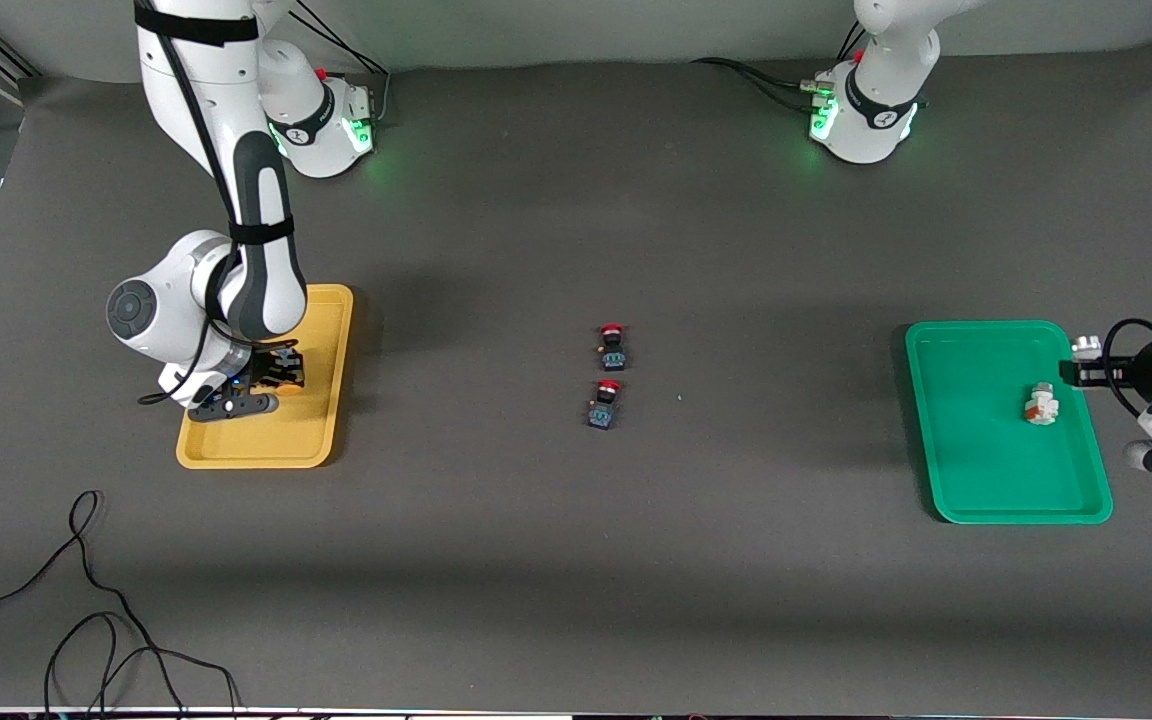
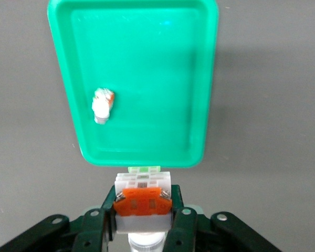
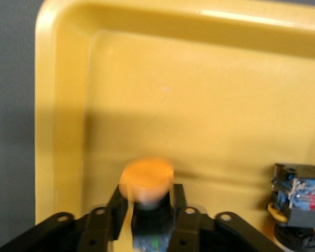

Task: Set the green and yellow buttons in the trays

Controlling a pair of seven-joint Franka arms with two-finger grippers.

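My left gripper (image 2: 143,197) is shut on a white-bodied button with an orange patch (image 2: 143,202), in the air just off the green tray's (image 2: 142,63) short rim. A second white button (image 2: 102,105) lies in that tray; it also shows in the front view (image 1: 1040,405). My right gripper (image 3: 147,197) is low over the yellow tray (image 3: 173,94). A dark switch with an orange-yellow cap (image 3: 147,178) sits blurred between its fingers, with a gap on one side. Another dark yellow-capped switch (image 3: 296,202) lies in that tray beside it.
Two dark switches with red caps (image 1: 612,345) (image 1: 605,404) lie mid-table between the trays, one nearer the front camera. The yellow tray (image 1: 336,340) is toward the right arm's end, the green tray (image 1: 976,420) toward the left arm's end. Loose black cables (image 1: 86,600) lie near the front edge.
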